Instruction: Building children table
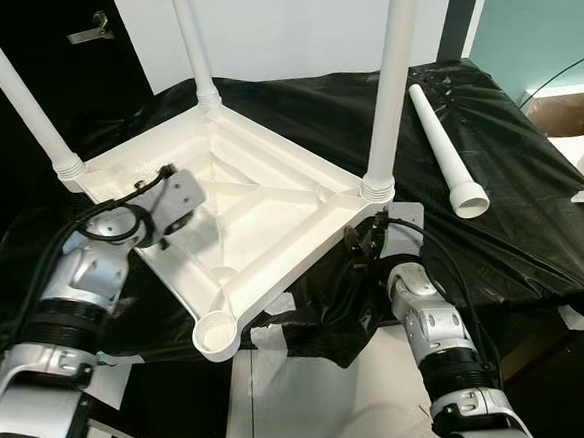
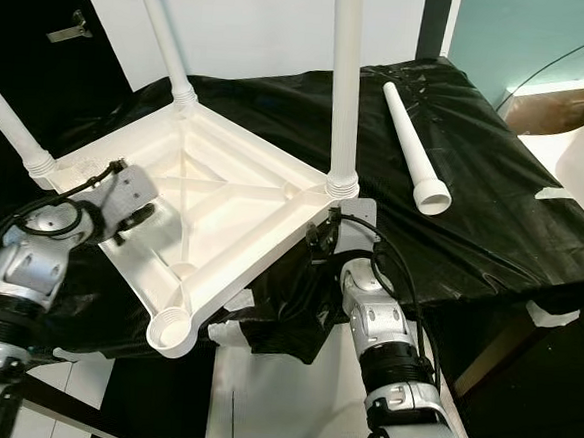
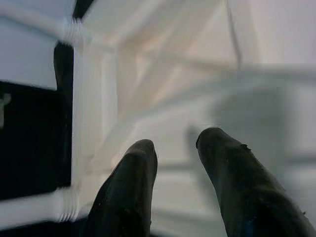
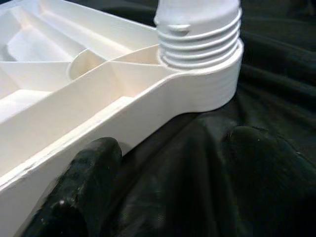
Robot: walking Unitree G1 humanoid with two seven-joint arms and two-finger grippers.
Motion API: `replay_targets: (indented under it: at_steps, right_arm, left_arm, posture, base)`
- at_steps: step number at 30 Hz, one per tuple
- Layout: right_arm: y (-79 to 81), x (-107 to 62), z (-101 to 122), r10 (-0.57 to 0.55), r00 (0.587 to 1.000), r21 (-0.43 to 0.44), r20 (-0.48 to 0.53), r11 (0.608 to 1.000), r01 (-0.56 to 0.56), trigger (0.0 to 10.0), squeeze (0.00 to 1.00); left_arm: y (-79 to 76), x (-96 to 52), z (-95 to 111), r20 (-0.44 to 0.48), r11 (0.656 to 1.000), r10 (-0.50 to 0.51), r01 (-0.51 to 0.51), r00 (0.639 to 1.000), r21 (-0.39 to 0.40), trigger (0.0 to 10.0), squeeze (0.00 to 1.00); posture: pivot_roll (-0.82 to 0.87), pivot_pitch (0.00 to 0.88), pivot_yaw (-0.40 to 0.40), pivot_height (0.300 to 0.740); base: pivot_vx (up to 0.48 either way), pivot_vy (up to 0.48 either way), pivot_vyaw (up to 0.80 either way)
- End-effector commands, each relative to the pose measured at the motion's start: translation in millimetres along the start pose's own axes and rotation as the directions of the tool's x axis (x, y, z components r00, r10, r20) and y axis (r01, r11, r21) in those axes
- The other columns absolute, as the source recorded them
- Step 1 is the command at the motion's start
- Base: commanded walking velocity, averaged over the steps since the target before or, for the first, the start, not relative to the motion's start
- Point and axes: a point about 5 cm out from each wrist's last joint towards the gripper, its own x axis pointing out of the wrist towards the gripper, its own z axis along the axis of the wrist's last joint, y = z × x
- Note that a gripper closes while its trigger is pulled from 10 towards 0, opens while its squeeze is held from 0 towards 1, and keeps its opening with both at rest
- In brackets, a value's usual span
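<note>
The upturned white tabletop (image 1: 242, 211), three legs fitted, lies on the black-draped surface (image 1: 506, 174) between both grippers: left gripper (image 3: 175, 148) spread over its ribbed underside, right gripper (image 4: 173, 163) spread beneath its rim, the loose leg (image 1: 445, 148) well beyond.

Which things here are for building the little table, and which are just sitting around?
For the table:
- white tabletop, upside down, three legs screwed in
- loose white leg, lying on the black sheet
- empty corner socket
- left gripper and right gripper

Just around:
- black sheet
- black door with handle
</note>
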Motion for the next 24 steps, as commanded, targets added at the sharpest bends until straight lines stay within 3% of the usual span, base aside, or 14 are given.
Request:
replay_targets:
  at_steps: [1,2,3,4,5,6,9,10,13,15,21,23,24]
  right_arm:
    - [2.7,4.1,2.4,0.006,1.0,0.002,-0.004,1.0,-0.006,10.0,0.0]
    - [1.3,5.8,3.9,0.003,1.0,0.001,-0.003,1.0,-0.003,10.0,0.0]
    - [1.3,5.8,3.9,0.003,1.0,0.001,-0.003,1.0,-0.003,10.0,0.0]
    - [0.5,7.5,5.2,0.003,1.0,0.001,-0.003,1.0,-0.003,10.0,0.0]
    - [0.5,7.5,5.2,0.003,1.0,0.001,-0.003,1.0,-0.003,10.0,0.0]
    - [0.2,9.5,5.9,0.002,1.0,0.001,-0.006,1.0,-0.002,10.0,0.0]
    - [0.3,10.9,6.1,0.003,1.0,0.001,-0.009,1.0,-0.003,10.0,0.0]
    - [1.2,12.9,5.9,0.011,1.0,-0.002,-0.015,1.0,-0.011,10.0,0.0]
    - [1.7,14.6,5.7,0.017,1.0,-0.005,-0.019,1.0,-0.017,10.0,0.0]
    - [1.3,17.4,6.1,0.026,0.999,-0.011,-0.026,1.0,-0.026,10.0,0.0]
    - [-1.0,22.5,8.1,0.035,0.999,-0.017,-0.033,0.999,-0.036,10.0,0.0]
    - [-1.0,22.5,8.1,0.035,0.999,-0.017,-0.033,0.999,-0.036,10.0,0.0]
    - [0.0,24.0,7.8,0.047,0.998,-0.023,-0.039,0.999,-0.048,10.0,0.0]
  left_arm:
    - [-3.9,-1.7,-12.8,-0.043,0.996,0.052,-0.049,0.998,0.072,10.0,0.0]
    - [-10.4,-4.3,-15.6,-0.045,0.995,-0.009,0.013,0.999,0.096,10.0,0.0]
    - [-10.4,-4.3,-15.6,-0.045,0.995,-0.009,0.013,0.999,0.096,10.0,0.0]
    - [-20.2,-7.5,-16.8,-0.038,0.988,-0.087,0.091,0.995,0.121,10.0,0.0]
    - [-20.2,-7.5,-16.8,-0.038,0.988,-0.087,0.091,0.995,0.121,10.0,0.0]
    - [-31.0,-10.7,-17.3,-0.028,0.973,-0.17,0.173,0.985,0.155,10.0,0.0]
    - [-40.4,-13.9,-17.6,-0.025,0.955,-0.24,0.241,0.97,0.171,10.0,0.0]
    - [-53.5,-18.5,-17.0,-0.021,0.924,-0.331,0.329,0.943,0.194,10.0,0.0]
    - [-63.8,-22.7,-15.6,-0.016,0.897,-0.399,0.393,0.917,0.204,10.0,0.0]
    - [-79.4,-30.3,-11.2,0.0,0.847,-0.499,0.487,0.867,0.214,10.0,0.0]
    - [-98.3,-42.7,0.2,0.036,0.776,-0.607,0.582,0.794,0.243,10.0,0.0]
    - [-98.3,-42.7,0.2,0.036,0.776,-0.607,0.582,0.794,0.243,10.0,0.0]
    - [-104.5,-47.4,4.6,0.051,0.755,-0.638,0.611,0.768,0.239,10.0,0.0]
  posture:
    - [0.03,0.0,0.11,0.74]
    - [0.03,0.0,0.11,0.74]
    - [0.03,0.0,0.11,0.74]
    - [0.03,0.0,0.11,0.74]
    - [0.03,0.0,0.11,0.74]
    - [0.04,0.0,0.107,0.74]
    - [0.04,0.0,0.107,0.74]
    - [0.05,0.0,0.105,0.74]
    - [0.05,0.0,0.105,0.74]
    - [0.05,0.0,0.105,0.74]
    - [0.06,0.0,0.1,0.74]
    - [0.06,0.0,0.1,0.74]
    - [0.06,0.0,0.1,0.74]
  base:
    - [0.0,0.0,0.0]
    - [0.0,0.0,0.0]
    - [0.0,0.0,0.0]
    - [0.0,0.0,0.0]
    - [0.0,0.0,0.0]
    - [0.0,0.0,0.0]
    - [0.0,0.0,0.0]
    - [0.0,0.0,0.0]
    - [0.0,0.0,0.0]
    - [0.0,0.0,0.0]
    - [0.0,0.0,0.0]
    - [0.0,0.0,0.0]
    - [0.0,0.0,0.0]
